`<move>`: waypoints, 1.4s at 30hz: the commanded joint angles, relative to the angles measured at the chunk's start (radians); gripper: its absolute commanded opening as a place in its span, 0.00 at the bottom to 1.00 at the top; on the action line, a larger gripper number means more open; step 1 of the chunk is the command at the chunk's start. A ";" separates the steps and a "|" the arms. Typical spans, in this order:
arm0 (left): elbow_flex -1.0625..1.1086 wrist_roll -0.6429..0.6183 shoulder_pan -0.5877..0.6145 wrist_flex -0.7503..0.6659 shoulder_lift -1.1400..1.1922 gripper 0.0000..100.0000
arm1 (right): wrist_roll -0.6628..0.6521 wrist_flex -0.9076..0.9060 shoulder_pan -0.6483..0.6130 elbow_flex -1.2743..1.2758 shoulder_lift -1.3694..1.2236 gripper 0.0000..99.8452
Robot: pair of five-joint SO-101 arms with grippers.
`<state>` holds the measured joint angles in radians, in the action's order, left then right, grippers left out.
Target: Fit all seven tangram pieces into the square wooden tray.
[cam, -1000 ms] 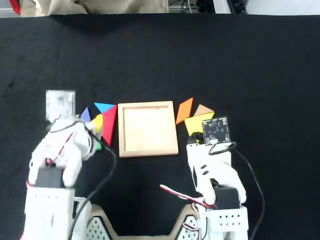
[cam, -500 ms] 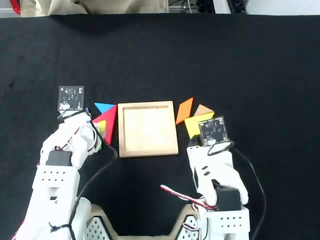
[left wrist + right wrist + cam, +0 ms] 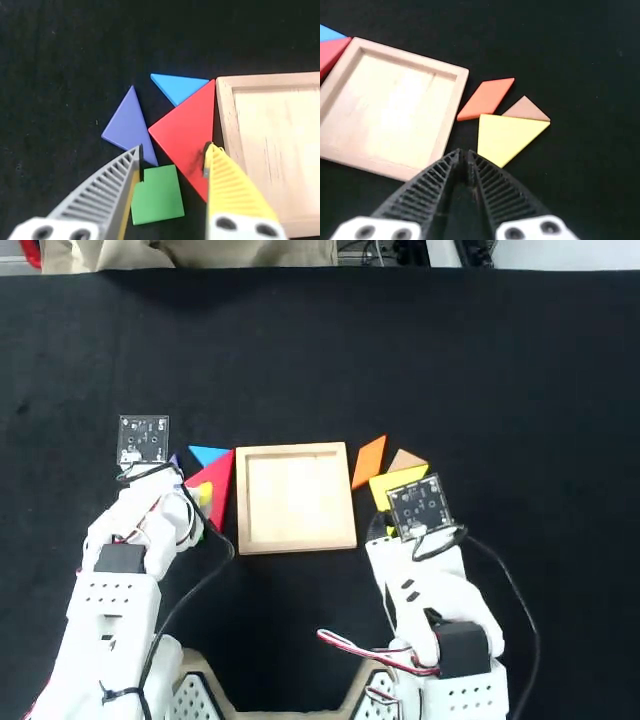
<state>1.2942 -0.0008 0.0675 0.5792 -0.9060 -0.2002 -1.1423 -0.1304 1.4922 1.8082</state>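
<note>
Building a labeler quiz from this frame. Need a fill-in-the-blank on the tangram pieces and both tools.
1. The square piece is coloured ___.
2. The parallelogram is coloured ___.
3. The left tool is ___.
4. The right tool is ___.
Missing words: green; orange; open; shut.
</note>
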 commanded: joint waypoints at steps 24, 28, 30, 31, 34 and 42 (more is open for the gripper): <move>0.007 -0.006 0.012 -0.021 -0.006 0.21 | 0.005 0.009 -0.015 -0.634 -0.713 0.02; 0.007 -0.006 0.012 -0.021 -0.006 0.21 | 0.018 0.008 -0.014 -0.648 -0.728 0.02; 0.007 -0.006 0.012 -0.021 -0.006 0.21 | 0.015 0.006 -0.014 -0.639 -0.725 0.02; 0.007 -0.006 0.012 -0.021 -0.006 0.21 | 0.014 0.006 -0.014 -0.624 -0.725 0.02; 0.007 -0.006 0.012 -0.021 -0.006 0.21 | 0.012 0.043 -0.015 -0.565 -0.736 0.02; 0.007 -0.006 0.012 -0.021 -0.002 0.21 | 0.012 0.178 -0.018 -0.444 -0.924 0.01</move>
<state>1.3111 -0.0008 0.0675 0.5731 -0.9060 -0.1910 -1.0042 -0.1366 1.0426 0.9828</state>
